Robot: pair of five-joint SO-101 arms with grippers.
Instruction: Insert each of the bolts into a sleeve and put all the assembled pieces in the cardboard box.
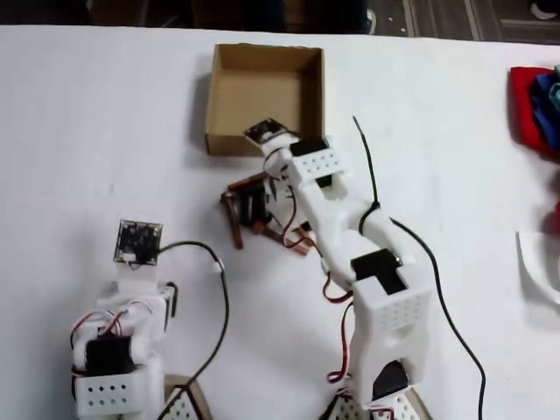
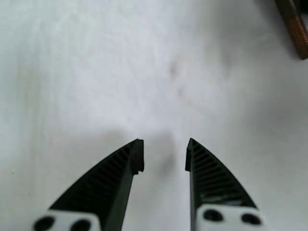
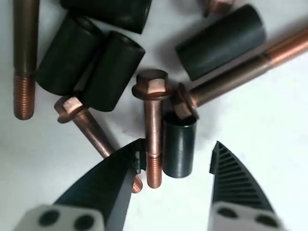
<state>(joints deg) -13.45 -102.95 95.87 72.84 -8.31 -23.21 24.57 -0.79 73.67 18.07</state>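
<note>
From above, the cardboard box (image 1: 262,92) sits on the table (image 1: 87,131), bolts (image 1: 231,223) and sleeves (image 1: 251,206) heaped beside it under the right arm (image 1: 341,210). Left jaws gape empty over the table (a bolt (image 2: 294,26) lies nearby). Right jaws stand open astride another bolt (image 3: 153,130) and a sleeve (image 3: 179,144), gripping neither.

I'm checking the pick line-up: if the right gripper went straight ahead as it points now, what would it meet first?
The right gripper would probably meet the short black sleeve first, with the copper bolt beside it; depth is unclear.
</note>
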